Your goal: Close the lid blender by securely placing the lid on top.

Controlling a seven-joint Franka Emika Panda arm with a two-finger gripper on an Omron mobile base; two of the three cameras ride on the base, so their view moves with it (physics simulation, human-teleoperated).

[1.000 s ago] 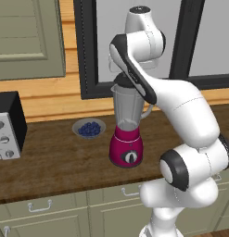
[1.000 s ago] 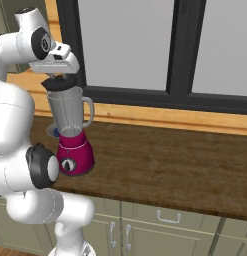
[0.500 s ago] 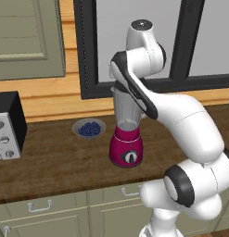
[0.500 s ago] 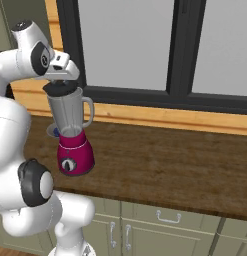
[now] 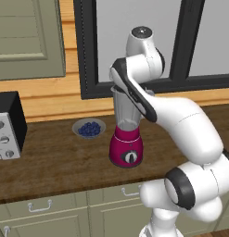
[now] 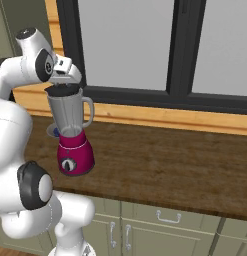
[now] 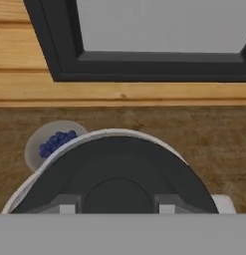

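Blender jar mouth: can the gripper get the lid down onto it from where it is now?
Probably yes. The gripper holds the lid directly over the blender, at the jar's rim, and nothing stands between them; whether the lid is fully seated I cannot tell.

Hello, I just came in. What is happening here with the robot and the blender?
The white robot arm holds its gripper directly over the blender, which stands on the wooden counter. The gripper is shut on the lid, a flat round black cap, right at the mouth of the clear jar. The lid looks roughly centred inside the jar's rim, but I cannot tell if it is fully seated. A grey bowl of blueberries and a toaster oven stand to the side, untouched.
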